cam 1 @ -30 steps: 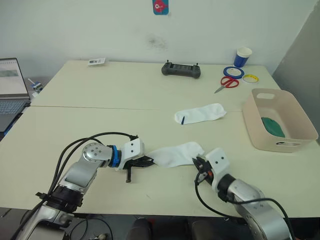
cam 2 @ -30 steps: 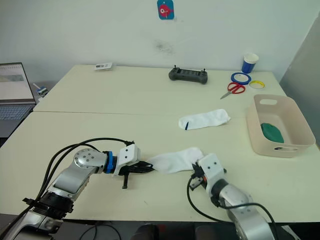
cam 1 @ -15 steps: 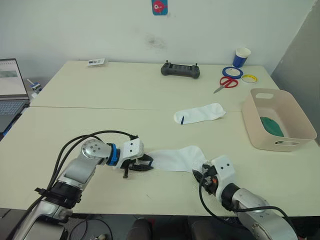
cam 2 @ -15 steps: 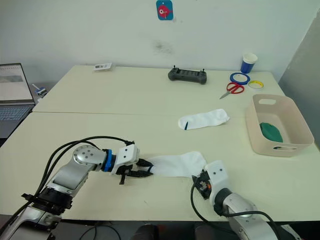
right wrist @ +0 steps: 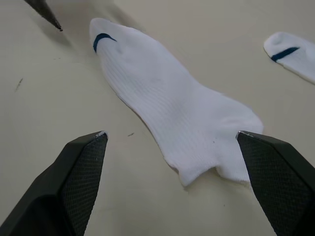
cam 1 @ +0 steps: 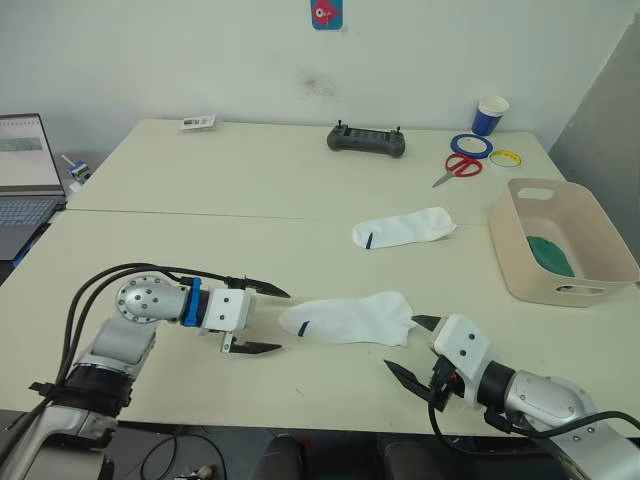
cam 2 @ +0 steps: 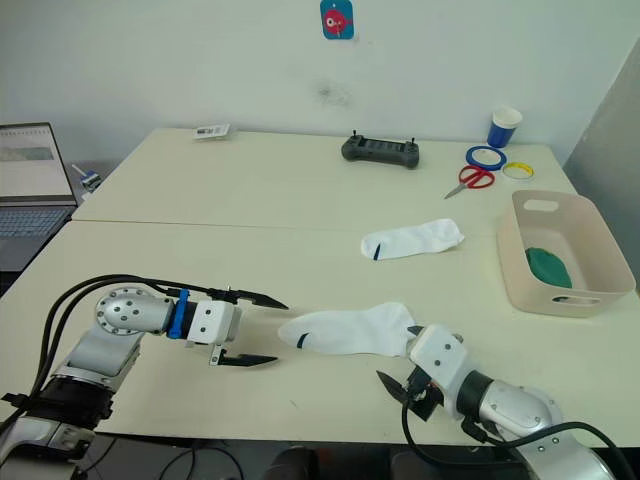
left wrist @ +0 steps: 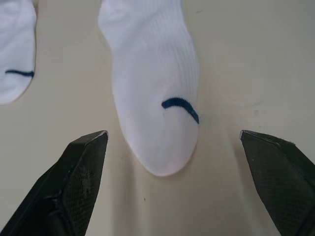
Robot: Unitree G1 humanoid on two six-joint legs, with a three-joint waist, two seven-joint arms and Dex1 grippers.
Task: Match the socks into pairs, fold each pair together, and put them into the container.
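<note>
White sock point(cam 1: 350, 318) lies flat — both tools spread, apart.

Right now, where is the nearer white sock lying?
The nearer white sock lies flat on the table, between the open left gripper and open right gripper.

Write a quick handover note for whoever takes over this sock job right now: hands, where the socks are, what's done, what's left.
Left hand: open, holding nothing, facing the toe of the near white sock.
Right hand: open, holding nothing, at that sock's cuff end.
Near white sock lies flat between the hands. Second white sock lies flat farther back, apart from it.
Tub to the right has something dark green inside, which looks like folded socks.
Left: stack the two white socks, fold them together, put them in the tub.
</note>
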